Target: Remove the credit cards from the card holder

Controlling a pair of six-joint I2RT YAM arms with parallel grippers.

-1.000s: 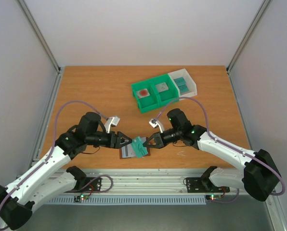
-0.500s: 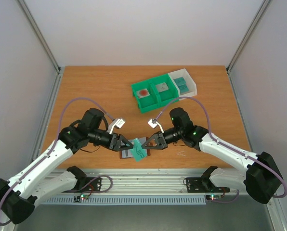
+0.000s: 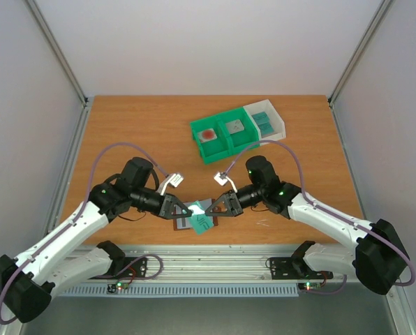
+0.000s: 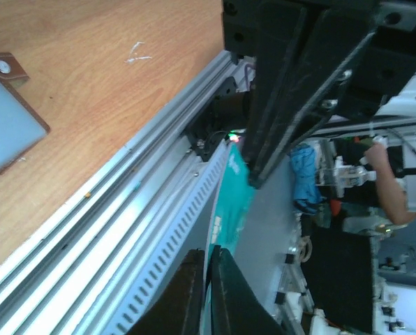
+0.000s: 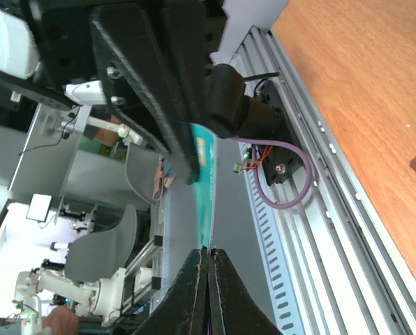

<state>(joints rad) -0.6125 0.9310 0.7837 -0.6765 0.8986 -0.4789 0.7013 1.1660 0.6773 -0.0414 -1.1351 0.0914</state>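
The teal credit card (image 4: pixel 234 183), clamped edge-on by both the left gripper (image 4: pixel 206 280) and the right gripper (image 5: pixel 208 262) high above the card holder (image 4: pixel 9 132) lying at the near edge of the table (image 3: pixel 138 132), should be released by one only once the other's hold is judged firm.

Plain white walls (image 3: pixel 208 49) enclose a wooden table (image 3: pixel 138 125).

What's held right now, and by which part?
One teal credit card, pinched at opposite ends: left hand on one end, right hand on the other.
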